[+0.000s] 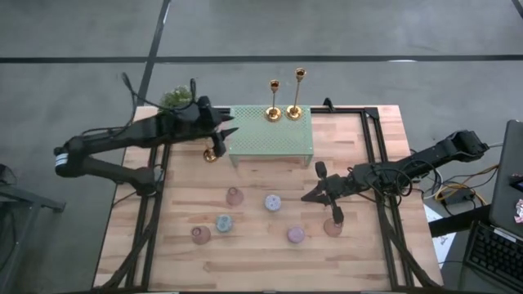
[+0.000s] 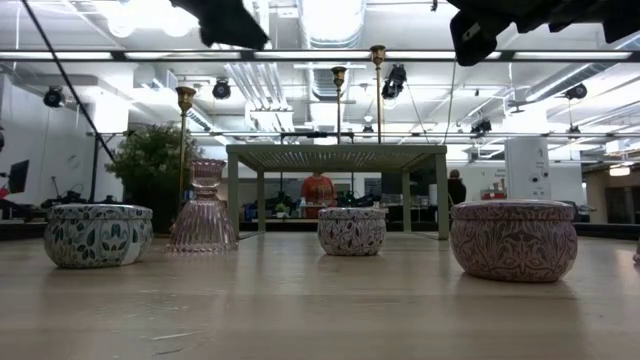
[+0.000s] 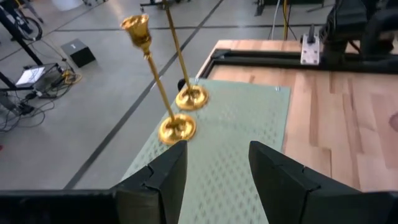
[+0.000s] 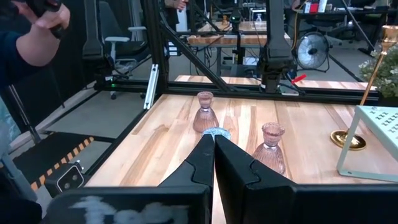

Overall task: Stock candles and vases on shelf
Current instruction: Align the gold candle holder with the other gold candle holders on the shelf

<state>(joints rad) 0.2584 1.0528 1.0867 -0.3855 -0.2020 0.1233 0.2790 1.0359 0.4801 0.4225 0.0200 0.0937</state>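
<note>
The mint-green shelf [image 1: 270, 137] stands at the table's far middle, with two gold candlesticks [image 1: 283, 110] on its far edge. The lavender candle [image 1: 272, 202], the blue-grey candle [image 1: 223, 223] and the mauve-pink candle [image 1: 295, 235] stand on the table, with three pink vases [image 1: 234, 196], [image 1: 200, 235], [image 1: 333, 226] among them. My left gripper [image 3: 217, 163] is open and empty over the shelf's left end [image 3: 236, 143], facing the candlesticks [image 3: 177, 127]. My right gripper [image 4: 214, 140] is shut and empty above the table right of the lavender candle, facing two vases [image 4: 205, 113], [image 4: 272, 148].
A third gold candlestick [image 1: 211, 153] stands on the table by the shelf's left end. A leafy potted plant [image 1: 174, 98] sits at the far left corner. Black frame rails [image 1: 377, 155] run along the table's sides. A person's sleeve and hand [image 4: 31, 37] show beyond the table.
</note>
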